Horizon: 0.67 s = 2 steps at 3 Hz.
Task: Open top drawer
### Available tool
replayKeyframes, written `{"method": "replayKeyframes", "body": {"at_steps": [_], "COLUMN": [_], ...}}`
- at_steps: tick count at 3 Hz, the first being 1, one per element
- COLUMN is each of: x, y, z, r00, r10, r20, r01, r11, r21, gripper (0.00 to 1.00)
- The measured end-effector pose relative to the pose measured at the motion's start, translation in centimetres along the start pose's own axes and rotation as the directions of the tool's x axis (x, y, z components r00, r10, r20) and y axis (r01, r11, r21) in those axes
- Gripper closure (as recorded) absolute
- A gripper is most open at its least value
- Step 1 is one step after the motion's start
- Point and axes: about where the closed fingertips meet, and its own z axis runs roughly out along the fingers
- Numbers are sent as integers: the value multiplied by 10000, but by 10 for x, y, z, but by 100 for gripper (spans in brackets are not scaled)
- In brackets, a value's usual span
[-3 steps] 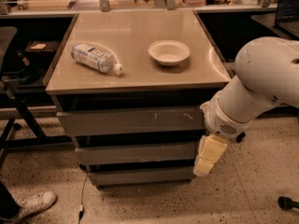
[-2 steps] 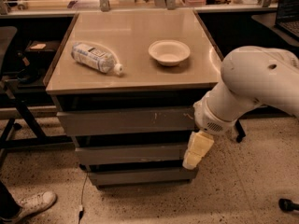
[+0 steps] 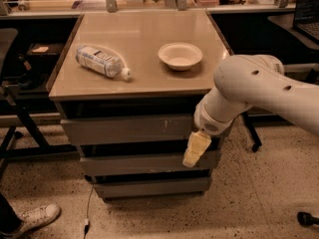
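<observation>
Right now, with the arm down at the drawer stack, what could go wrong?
The end effector hangs low, tips over the middle drawer front, so it may pull that instead of the top drawer. The top drawer is flat-fronted with no handle; a pull could slip. The bottle lies on its side; a jolt might roll it.

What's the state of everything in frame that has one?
top drawer: looks shut, not pulled out.
middle drawer: looks shut.
bottom drawer: looks shut.
gripper: pointing down in front of the drawers' right end, at the middle drawer.
bottle: on its side on the tabletop, capped.
bowl: upright, looks empty.
</observation>
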Motion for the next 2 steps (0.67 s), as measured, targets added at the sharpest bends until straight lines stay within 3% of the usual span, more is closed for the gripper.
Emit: {"method": "replayKeyframes", "body": {"at_steps": [2], "x": [-8], "y": [-24], "z": [30], "r00": [9999], "r10": [-89], "r20": [-54], "r01": [89], "r11": [9999], "r21": [114], "gripper": [0]}}
